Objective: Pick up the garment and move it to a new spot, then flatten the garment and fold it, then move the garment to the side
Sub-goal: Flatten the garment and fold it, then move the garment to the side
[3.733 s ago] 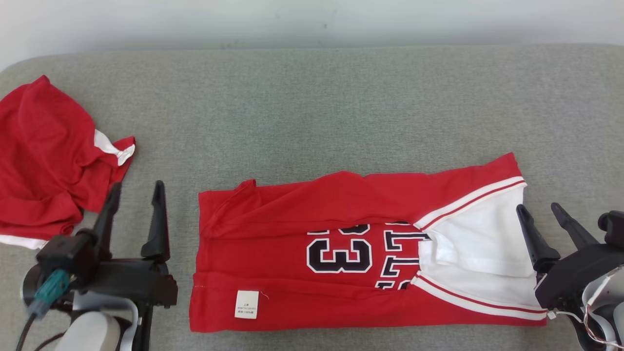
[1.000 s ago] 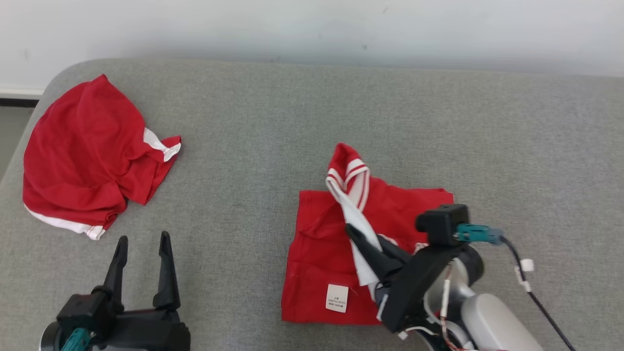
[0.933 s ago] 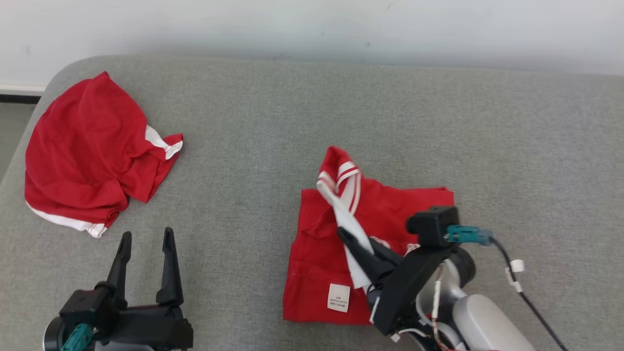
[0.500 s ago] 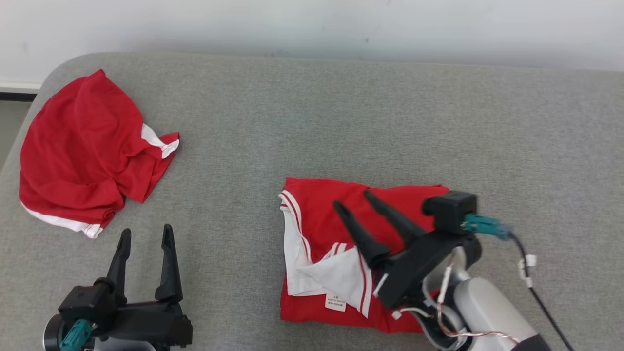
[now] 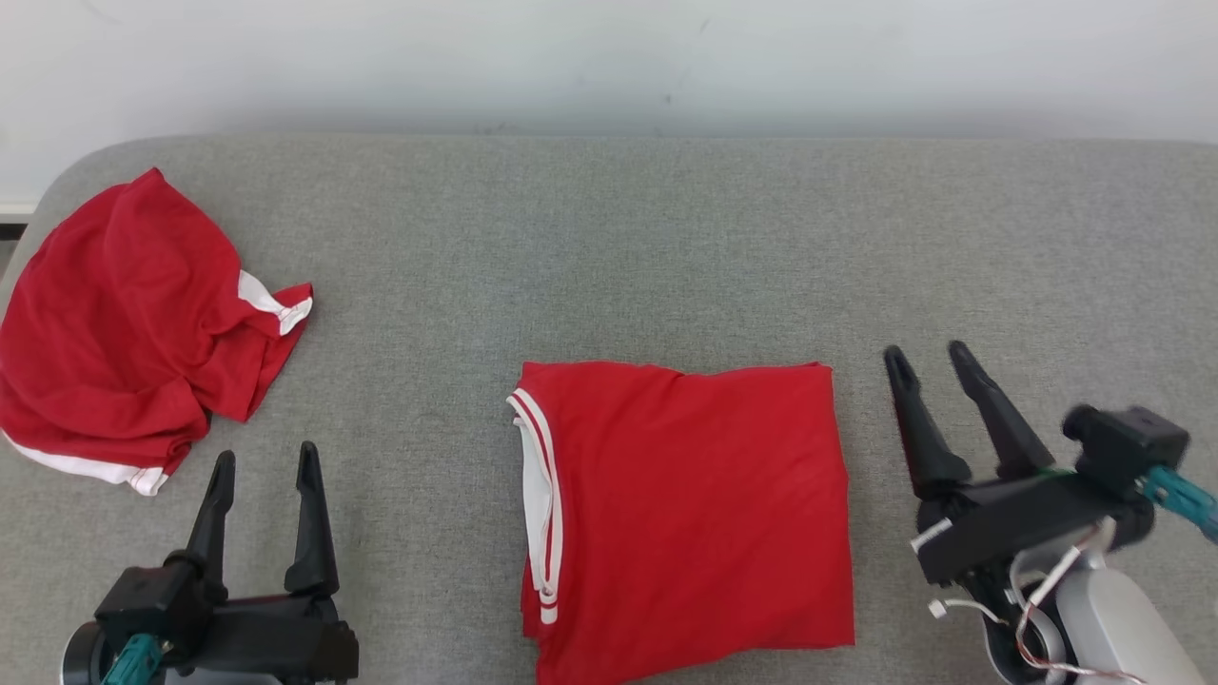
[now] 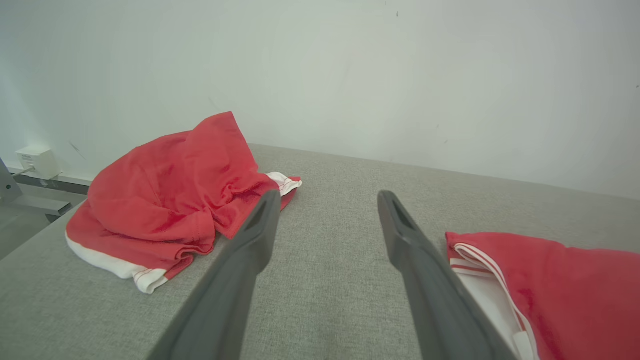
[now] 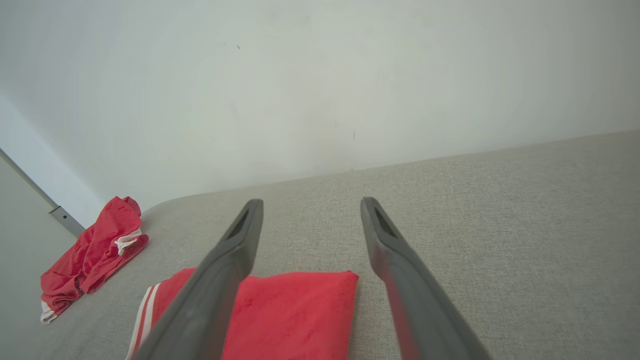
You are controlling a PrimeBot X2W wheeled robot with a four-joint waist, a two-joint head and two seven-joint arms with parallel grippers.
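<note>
Skip the red heap [image 5: 133,314] at 9 o'clock. Send the left gripper [image 5: 266,453], 7 o'clock, splayed wide and empty, to the striped edge of the folded garment [image 5: 685,514] at 6 o'clock; pinch all layers. Match with the right gripper [image 5: 925,352], 4 o'clock, also splayed, empty.

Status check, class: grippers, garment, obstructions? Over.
Left gripper, right gripper open, empty. Red white-trimmed fabric jersey folded square, lying free. Crumpled red cloth heap far left.

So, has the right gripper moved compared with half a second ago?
Yes, to the robot's right. The right gripper was over the folded jersey; now it stands open past the jersey's right edge, above the grey surface.
</note>
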